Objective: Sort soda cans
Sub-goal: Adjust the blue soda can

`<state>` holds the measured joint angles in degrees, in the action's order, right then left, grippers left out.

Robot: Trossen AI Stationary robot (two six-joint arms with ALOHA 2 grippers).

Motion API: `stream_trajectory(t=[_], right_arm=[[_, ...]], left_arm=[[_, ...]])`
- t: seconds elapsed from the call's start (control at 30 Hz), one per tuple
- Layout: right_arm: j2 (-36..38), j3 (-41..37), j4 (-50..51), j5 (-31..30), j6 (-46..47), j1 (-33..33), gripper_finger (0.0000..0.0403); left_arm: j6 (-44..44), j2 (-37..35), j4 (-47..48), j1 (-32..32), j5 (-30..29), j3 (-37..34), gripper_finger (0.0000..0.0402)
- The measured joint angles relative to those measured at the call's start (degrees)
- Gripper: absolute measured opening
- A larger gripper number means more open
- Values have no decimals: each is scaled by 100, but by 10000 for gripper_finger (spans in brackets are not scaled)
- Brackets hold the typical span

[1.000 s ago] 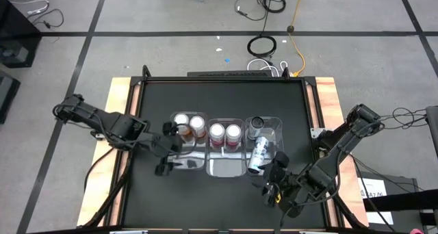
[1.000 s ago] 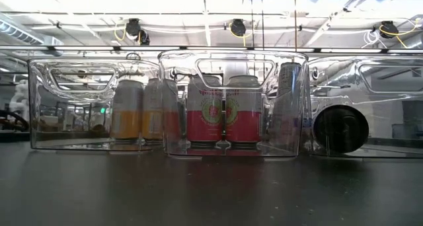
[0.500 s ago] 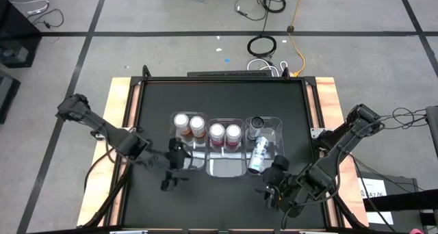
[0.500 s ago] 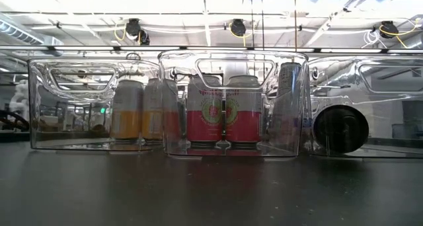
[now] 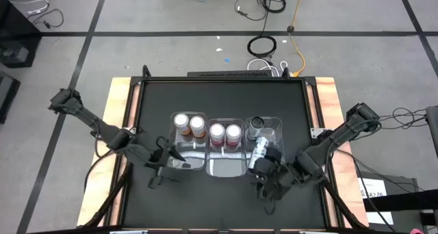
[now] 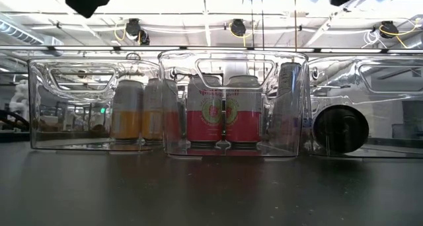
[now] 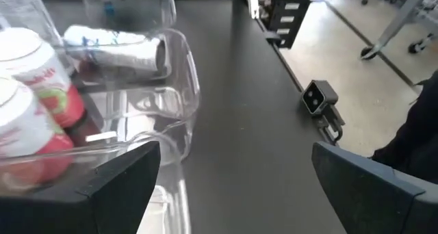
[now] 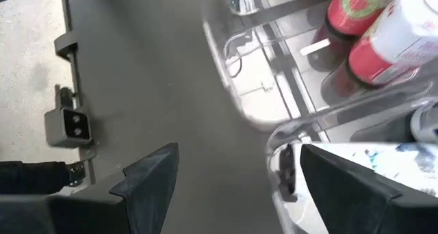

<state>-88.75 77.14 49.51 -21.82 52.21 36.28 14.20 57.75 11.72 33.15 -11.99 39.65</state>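
Three clear bins stand in a row at mid-table. The left bin [image 5: 189,160] holds two orange soda cans [image 5: 189,124] upright. Two red cans [image 5: 225,132] stand in the middle bin [image 5: 226,167]. In the right bin [image 5: 277,128] one dark can [image 5: 256,126] stands and a silver can [image 5: 259,154] lies on its side. My left gripper [image 5: 159,171] hangs open above the table, off the left bin's near-left corner. My right gripper [image 5: 268,178] hangs open over the right bin's near end, its fingers on either side of the bin's corner [image 8: 280,159] in the right wrist view.
Bare black tabletop [image 5: 205,200] lies between the bins and the near edge, with more behind the bins. Wooden side rails [image 5: 118,118] border the table. The low view camera [image 7: 317,97] sits at the near edge. Cables lie on the floor beyond.
My left gripper has drawn back from the left bin toward the table's near-left, sinking and tipping up toward level; its tip now shows at the low view's top. My right gripper has swung toward the right bin's near end. The cans and bins have kept still.
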Motion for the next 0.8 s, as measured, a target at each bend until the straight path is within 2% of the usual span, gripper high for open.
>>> stream_trajectory(t=[0.23, 0.4, 0.6, 0.8], right_arm=[[89, 3, -167, 528, -1237, -836, 298], [107, 11, -133, 943, -2046, -1362, 298], [110, 478, 321, 1199, -2689, -1933, 298], [115, 967, 1102, 1363, -3636, -2441, 298]], left_arm=[[-260, -1404, 487, -111, -7, -768, 389], [-331, -2279, 1177, -168, -9, -966, 389], [-420, -3277, 1998, -168, -17, -1075, 389], [-420, -4040, 2012, -168, -114, -1220, 389]])
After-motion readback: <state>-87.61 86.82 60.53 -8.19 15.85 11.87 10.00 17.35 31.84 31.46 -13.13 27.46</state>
